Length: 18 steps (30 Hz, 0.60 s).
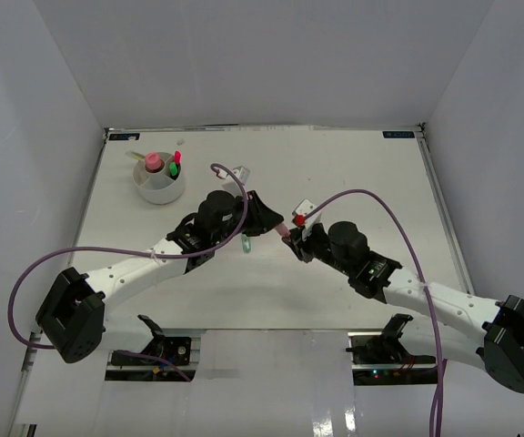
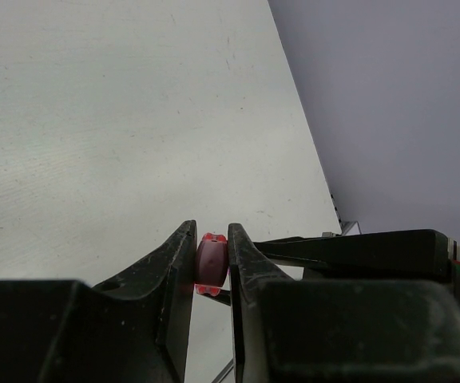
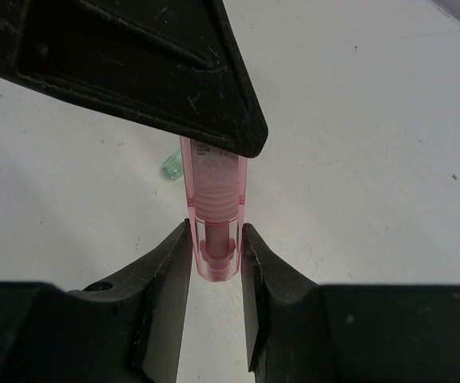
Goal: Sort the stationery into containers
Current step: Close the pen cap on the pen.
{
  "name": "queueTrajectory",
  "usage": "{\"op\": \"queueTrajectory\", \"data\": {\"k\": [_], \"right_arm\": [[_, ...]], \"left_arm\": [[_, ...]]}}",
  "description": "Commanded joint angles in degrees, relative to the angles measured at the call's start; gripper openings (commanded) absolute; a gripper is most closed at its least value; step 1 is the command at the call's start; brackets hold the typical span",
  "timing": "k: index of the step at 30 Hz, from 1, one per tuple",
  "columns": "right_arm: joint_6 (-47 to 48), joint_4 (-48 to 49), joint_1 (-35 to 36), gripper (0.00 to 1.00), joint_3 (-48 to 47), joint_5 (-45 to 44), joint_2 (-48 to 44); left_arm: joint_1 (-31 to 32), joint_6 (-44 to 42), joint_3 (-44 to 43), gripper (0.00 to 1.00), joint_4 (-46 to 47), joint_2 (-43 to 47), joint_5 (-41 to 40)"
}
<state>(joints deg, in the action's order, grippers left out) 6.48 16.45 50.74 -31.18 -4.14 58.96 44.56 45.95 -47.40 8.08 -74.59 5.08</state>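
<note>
A translucent pink marker [image 1: 284, 231] hangs above the table middle, held between both grippers. My left gripper [image 1: 274, 221] is shut on one end of it; in the left wrist view [image 2: 212, 233] the marker's dark pink end [image 2: 212, 266] is pinched between the fingers. My right gripper [image 1: 295, 240] is shut on the other end; in the right wrist view [image 3: 215, 230] the pink marker [image 3: 214, 215] sits between the fingertips. The round white organiser cup [image 1: 156, 192] stands at the back left, holding a pink tube [image 1: 154, 161] and green [image 1: 174, 170] and pink markers.
A pale green marker [image 1: 246, 244] lies on the table under the left gripper and shows in the right wrist view [image 3: 169, 167]. A small red fitting sits on the right gripper. White walls enclose the table on three sides.
</note>
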Motion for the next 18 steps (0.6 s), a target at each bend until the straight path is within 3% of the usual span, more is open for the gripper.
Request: {"op": "queueTrajectory", "data": {"k": [1,18], "right_arm": [[0.81,5.96,0.23,0.26,-4.33,-1.22,-0.25],[1.6,4.56,0.23,0.23,-7.49,-0.69,-0.25]], "left_arm": [[1.06,1.07,1.52,0.3,-0.78,-0.56,2.83],[1.06,1.42,3.8,0.33,0.19,-1.35,4.32]]}}
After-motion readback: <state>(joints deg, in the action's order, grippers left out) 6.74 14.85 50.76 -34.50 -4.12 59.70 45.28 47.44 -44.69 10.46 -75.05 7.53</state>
